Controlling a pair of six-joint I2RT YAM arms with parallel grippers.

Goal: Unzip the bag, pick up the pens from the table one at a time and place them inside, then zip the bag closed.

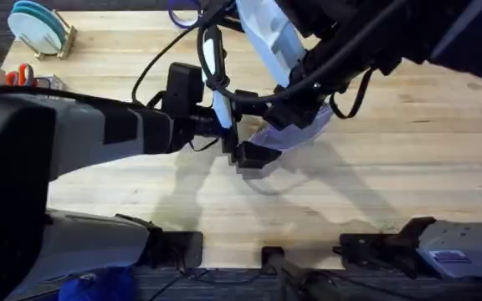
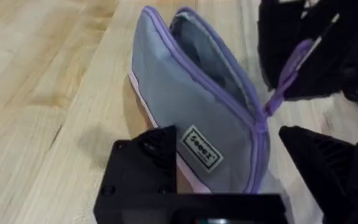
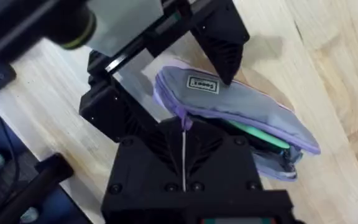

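my two arms meet over the middle of the table (image 1: 408, 167), both bent down onto the bag (image 1: 295, 134), which lies there on the wooden planks. my left gripper (image 2: 229, 177) has its fingers spread, one to each side of the pouch's near end; the finger (image 2: 145, 168) on the label side sits right against the fabric, just beside the small pale label (image 2: 201, 151), while the other finger stands a little apart from the zipper edge. whether i am pressing the cloth or just touching it, i cannot tell.

the bag stands on its long edge, its zipper mostly undone, the mouth gaping so the pale grey lining shows. a purple zipper pull (image 2: 289, 73) sticks out from the zip's end toward my right gripper (image 3: 184, 144), and from my right wrist the thin cord of that pull runs down between my two black fingers, which look pressed together on it.

through the open slit on the far side, a green pen (image 3: 260, 135) lies inside the pouch.

at the table's far left corner stand blue plates (image 1: 38, 25) in a rack, with orange-handled scissors (image 1: 21, 75) near them.
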